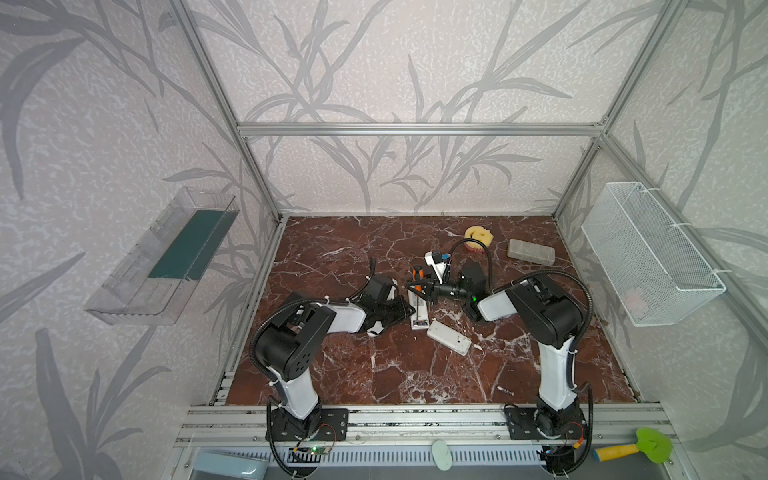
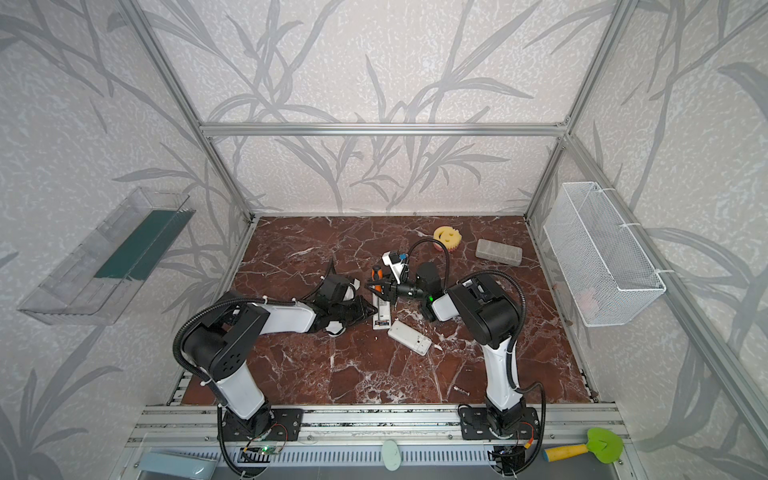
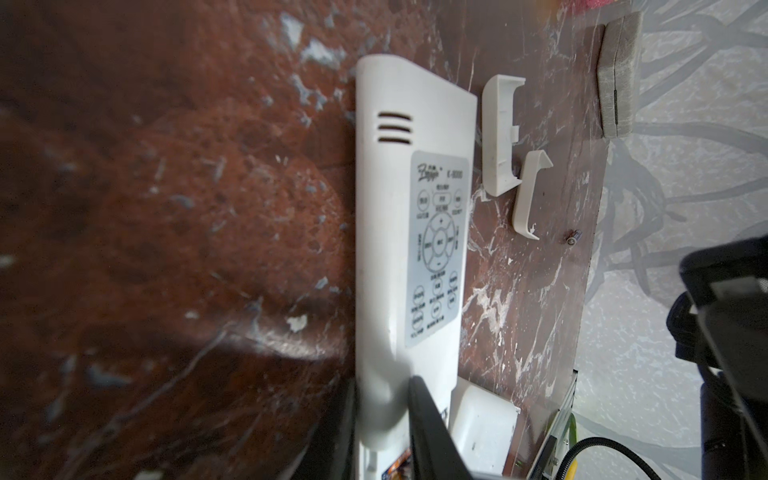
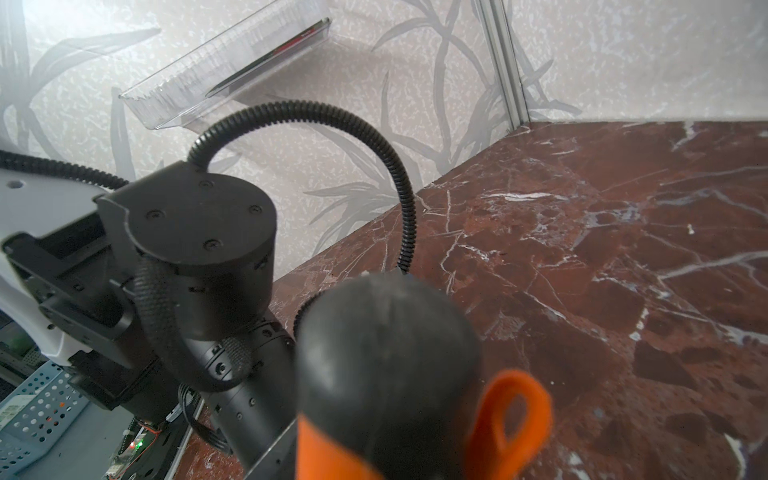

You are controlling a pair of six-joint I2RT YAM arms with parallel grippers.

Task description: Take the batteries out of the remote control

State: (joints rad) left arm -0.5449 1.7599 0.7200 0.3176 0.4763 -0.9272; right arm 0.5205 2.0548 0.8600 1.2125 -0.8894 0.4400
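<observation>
Orange-black screwdriver [image 4: 374, 374] hides the right claw [image 1: 420, 287] in its wrist view.

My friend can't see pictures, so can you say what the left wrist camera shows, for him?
A long white remote lies on a red marble table, one end clamped in the left jaws. Beside it lie two small white covers, with what looks like a tiny grey battery and a grey block farther off.

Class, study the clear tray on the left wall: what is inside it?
A flat dark green strip runs along the table-facing side of the clear tray; beside it only clear plastic shows. Anything under the strip is covered.
</observation>
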